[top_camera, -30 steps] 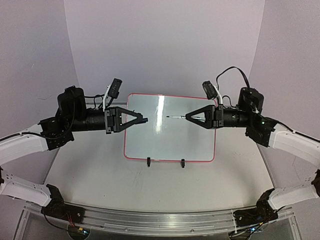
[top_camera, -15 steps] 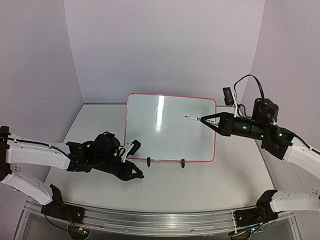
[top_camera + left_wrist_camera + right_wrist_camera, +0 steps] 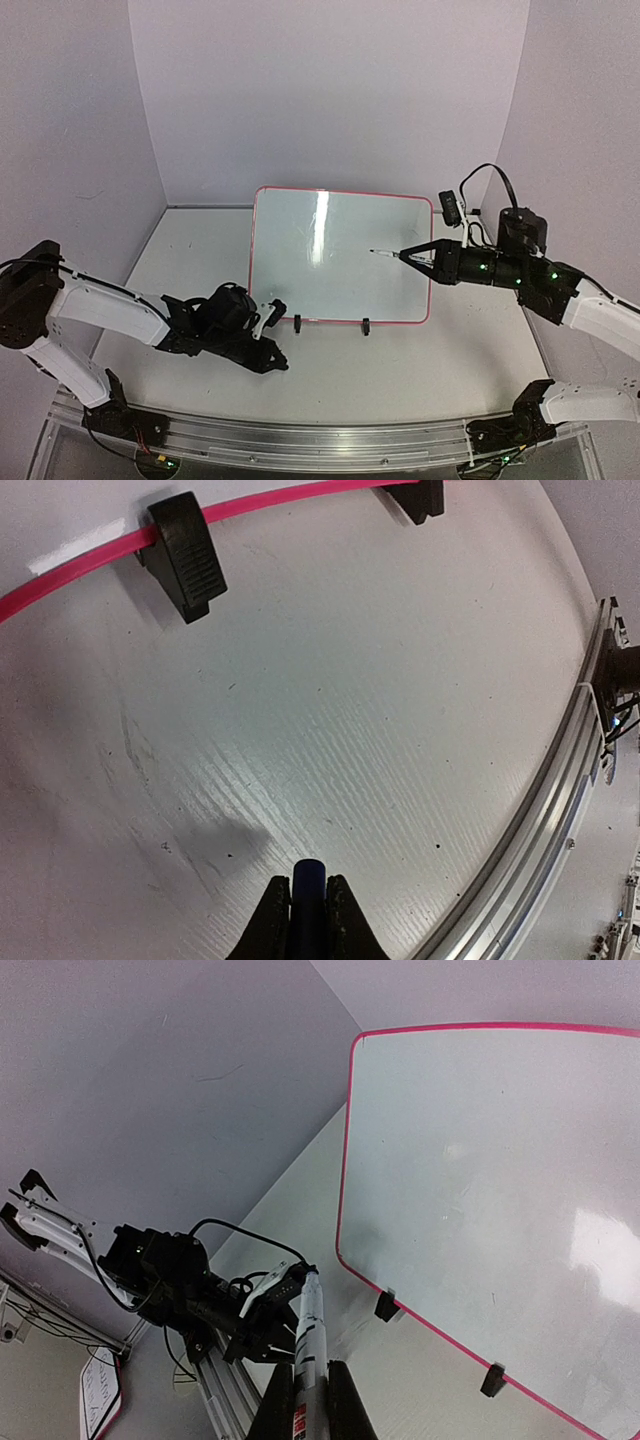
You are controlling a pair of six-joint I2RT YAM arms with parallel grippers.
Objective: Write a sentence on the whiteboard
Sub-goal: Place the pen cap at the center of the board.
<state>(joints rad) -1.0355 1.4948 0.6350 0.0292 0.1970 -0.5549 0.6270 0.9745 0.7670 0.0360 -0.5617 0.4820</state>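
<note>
Within the last second the left gripper (image 3: 273, 360) has dropped from the board's upper left edge to the white tabletop (image 3: 420, 375). The right gripper (image 3: 413, 257) has pulled back towards the right and sunk a little.

On the left, the left gripper sits low over the table, just in front of the board's near-left corner and apart from it. In its wrist view its fingers (image 3: 272, 912) are closed on a short dark-blue cylinder (image 3: 308, 905), which stands up between them above its own shadow.

The large flat white whiteboard with thin red-pink rim (image 3: 345, 285) takes the middle of the table towards the back wall. Two small black clip feet (image 3: 297, 322) are on its near edge, and a streak of glare runs down its face. The left wrist view shows of it only that rim (image 3: 260, 504), the feet and a strip of the face.

On the right, the right gripper is clamped on a slim white marker (image 3: 385, 253), its tip pointing left over the board's right half. Whether the tip touches the surface cannot be told. The right wrist view shows the marker (image 3: 310, 1325) rising between the fingers (image 3: 277, 1400), with the whiteboard (image 3: 480, 1160) beyond.
</note>
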